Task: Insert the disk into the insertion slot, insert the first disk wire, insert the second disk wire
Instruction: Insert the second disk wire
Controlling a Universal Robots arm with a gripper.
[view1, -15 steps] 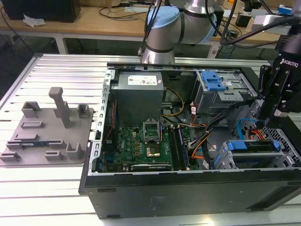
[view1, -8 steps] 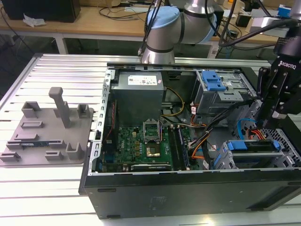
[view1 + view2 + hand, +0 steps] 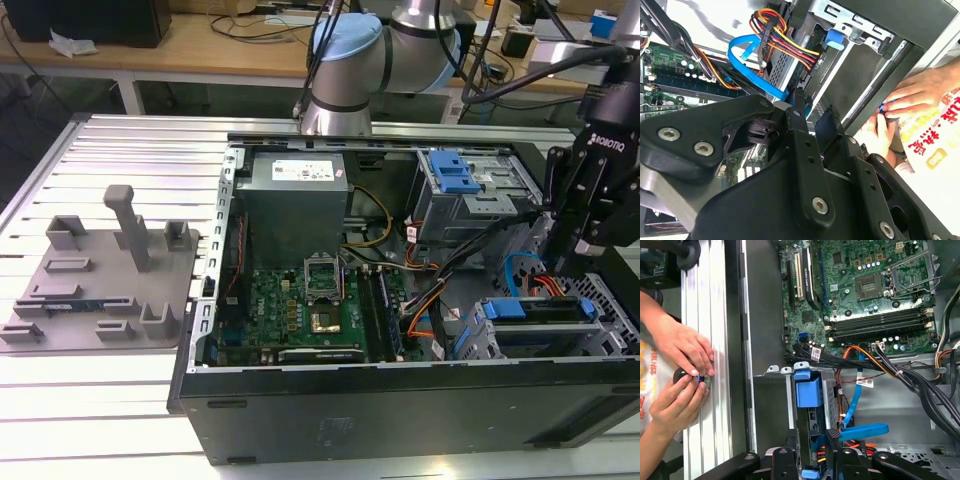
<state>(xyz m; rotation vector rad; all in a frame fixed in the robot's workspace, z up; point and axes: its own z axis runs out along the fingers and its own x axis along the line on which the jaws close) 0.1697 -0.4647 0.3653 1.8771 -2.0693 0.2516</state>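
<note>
Evidently the gripper (image 3: 812,452) hangs directly over the seated disk's (image 3: 540,322) rear end, jaws narrowly parted around the blue data cable's (image 3: 860,431) connector.

White brand lettering on the gripper (image 3: 575,262); red and yellow print on a shirt (image 3: 935,125)

An opened computer case (image 3: 400,400) is laid on its side on the desk (image 3: 100,400). A moulded fixture tray (image 3: 100,290) is placed on the desk at the exterior view's left of the case. Inside the case, the power supply (image 3: 297,195) is set behind the motherboard (image 3: 305,310). The drive cage (image 3: 465,195) is found at the exterior view's right of the power supply, and the disk (image 3: 535,322) is seated in the insertion slot (image 3: 600,340) before that cage. The end effector (image 3: 580,255) is held just above the disk.
</note>
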